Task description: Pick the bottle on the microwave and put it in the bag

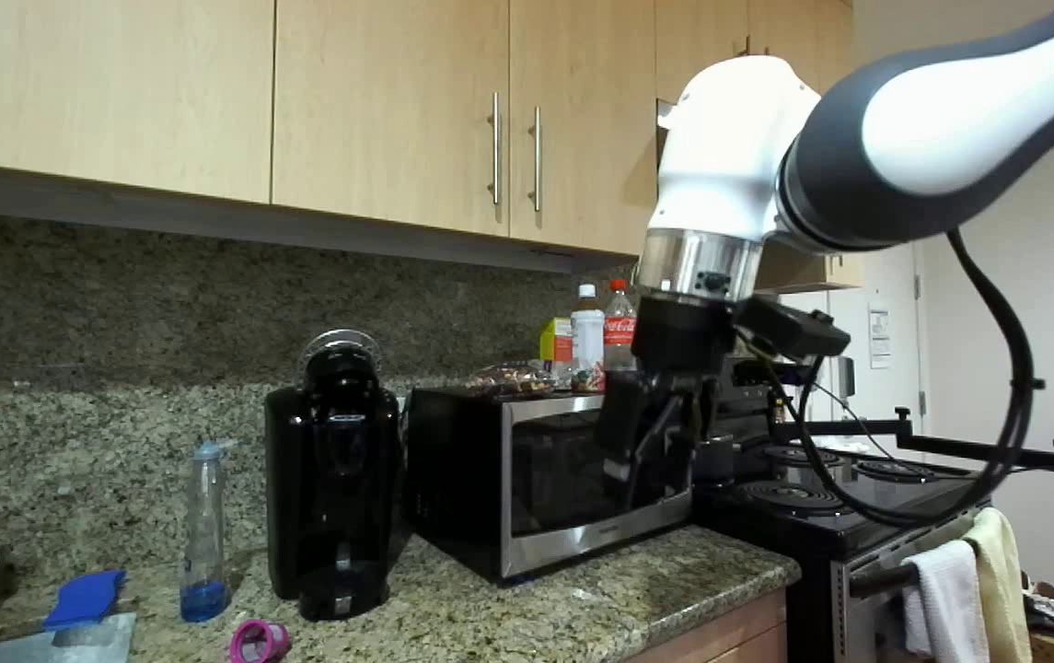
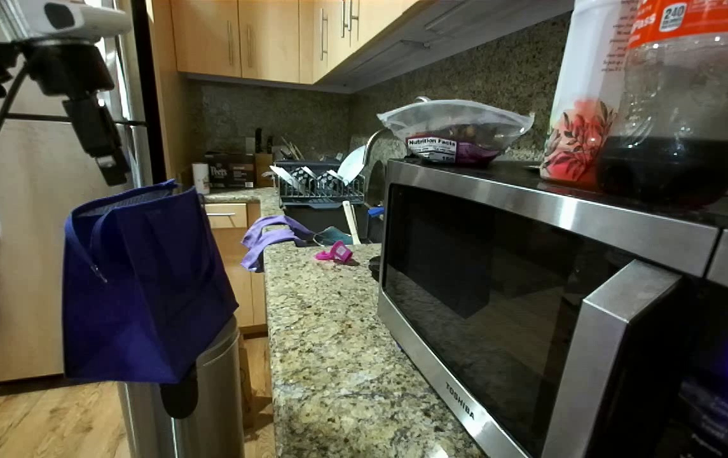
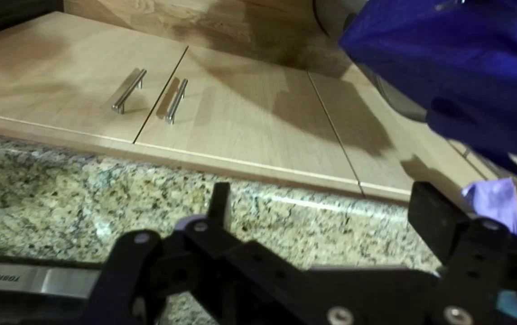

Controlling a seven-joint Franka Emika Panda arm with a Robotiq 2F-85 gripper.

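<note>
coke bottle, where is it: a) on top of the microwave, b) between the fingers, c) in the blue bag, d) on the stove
a, since an exterior view shows the coke bottle standing on the microwave, while the fingers are spread apart in the wrist view.

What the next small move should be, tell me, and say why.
I'd probably lift the open, empty gripper a little, toward the height of the Coca-Cola bottle: the bottle stands on top of the microwave, while in an exterior view the gripper shows lower, across the microwave's front.
</note>
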